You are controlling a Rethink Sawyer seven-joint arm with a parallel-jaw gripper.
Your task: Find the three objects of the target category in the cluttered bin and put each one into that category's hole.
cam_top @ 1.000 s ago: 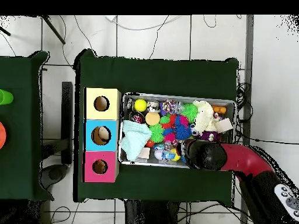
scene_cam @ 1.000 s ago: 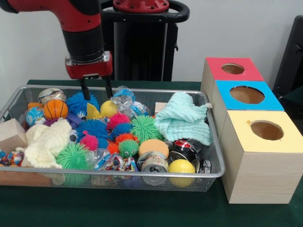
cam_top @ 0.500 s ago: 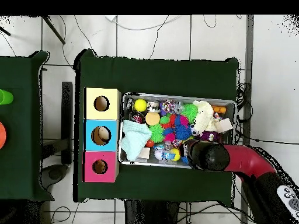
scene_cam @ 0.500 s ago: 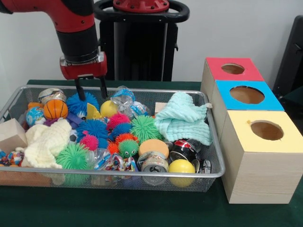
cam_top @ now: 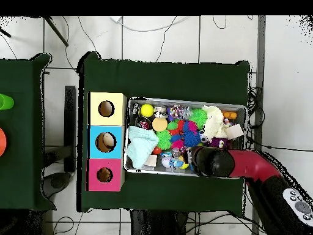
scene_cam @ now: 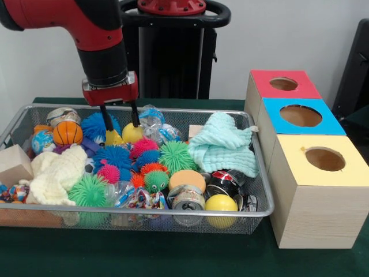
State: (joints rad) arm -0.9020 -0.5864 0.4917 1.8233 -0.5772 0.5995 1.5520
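Filling the wire mesh bin (scene_cam: 260, 190), spiky rubber balls (scene_cam: 176, 156), cloths and cans are seen; the black two-fingered gripper (scene_cam: 120, 122) is held spread above a yellow ball (scene_cam: 132, 133).

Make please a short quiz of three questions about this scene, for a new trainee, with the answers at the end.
1. True or false: the gripper is shut on a yellow ball.
2. Which box stands nearest the camera in the front view? A) red box B) blue box C) yellow box
3. What lies draped against the right end of the wire bin?

Key
1. False: its jaws are open, hanging over the toys and holding nothing.
2. C, the yellow box.
3. The mint green cloth.
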